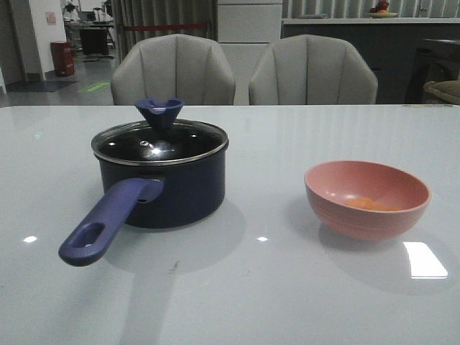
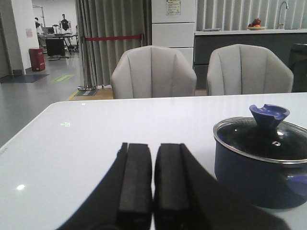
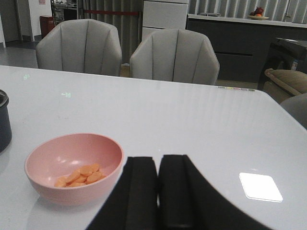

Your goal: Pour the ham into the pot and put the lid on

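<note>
the table [image 1: 237,302] is a broad slab with a glossy, pale grey-white top that mirrors the ceiling lights in small bright patches. behind its far edge stand two chairs [image 1: 172,70], padded and rounded, covered in smooth grey material with stitched vertical ribs.

the pot [image 1: 169,188] sits on the robot's left half of the table, a squat cylinder with dark navy enamel-like walls. its long handle [image 1: 106,221], a lighter purple-blue with a matte look, points toward the near edge and ends in an oval hole. the lid [image 1: 159,141] rests on the pot: a round dome of clear glass ringed by a thin steel rim, as wide as the pot, topped by a dark blue flared knob [image 1: 159,112] with a notched lip.

the bowl [image 1: 367,198] stands well apart on the right half, a round pink bowl with a smooth matte skin and faint ridges on its outer wall. the ham [image 3: 80,175] lies at its bottom, a small heap of flat, orange-yellow oval pieces.

the left gripper [image 2: 153,184] has flat black rubbery fingers pressed together, empty, near the pot. the right gripper [image 3: 157,191] is likewise closed on nothing, just beside the bowl.
</note>
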You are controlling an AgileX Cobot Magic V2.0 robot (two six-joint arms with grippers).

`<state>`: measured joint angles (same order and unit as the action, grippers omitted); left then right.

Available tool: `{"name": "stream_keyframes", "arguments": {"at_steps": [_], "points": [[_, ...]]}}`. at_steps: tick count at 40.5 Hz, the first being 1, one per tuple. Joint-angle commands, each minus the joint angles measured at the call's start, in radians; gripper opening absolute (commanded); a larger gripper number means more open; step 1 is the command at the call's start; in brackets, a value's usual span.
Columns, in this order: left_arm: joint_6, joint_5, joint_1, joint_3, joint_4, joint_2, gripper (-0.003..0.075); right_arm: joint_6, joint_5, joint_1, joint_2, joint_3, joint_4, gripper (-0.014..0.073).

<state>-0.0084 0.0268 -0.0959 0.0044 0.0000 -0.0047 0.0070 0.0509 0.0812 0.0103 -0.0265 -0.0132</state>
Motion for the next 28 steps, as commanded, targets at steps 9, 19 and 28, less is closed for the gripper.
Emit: {"name": "stream_keyframes", "arguments": {"at_steps": [9, 19, 28], "points": [[-0.002, -0.087, 0.001, 0.021, -0.006, -0.018, 0.0113, -0.001, -0.084, -0.004, 0.019, 0.005, -0.01, 0.0155], [-0.002, -0.087, 0.001, 0.021, -0.006, -0.018, 0.0113, -0.001, -0.084, -0.004, 0.019, 0.005, -0.01, 0.0155], [-0.002, -0.112, 0.001, 0.021, -0.006, -0.018, 0.0113, -0.001, -0.084, -0.004, 0.019, 0.005, -0.01, 0.0155]]}}
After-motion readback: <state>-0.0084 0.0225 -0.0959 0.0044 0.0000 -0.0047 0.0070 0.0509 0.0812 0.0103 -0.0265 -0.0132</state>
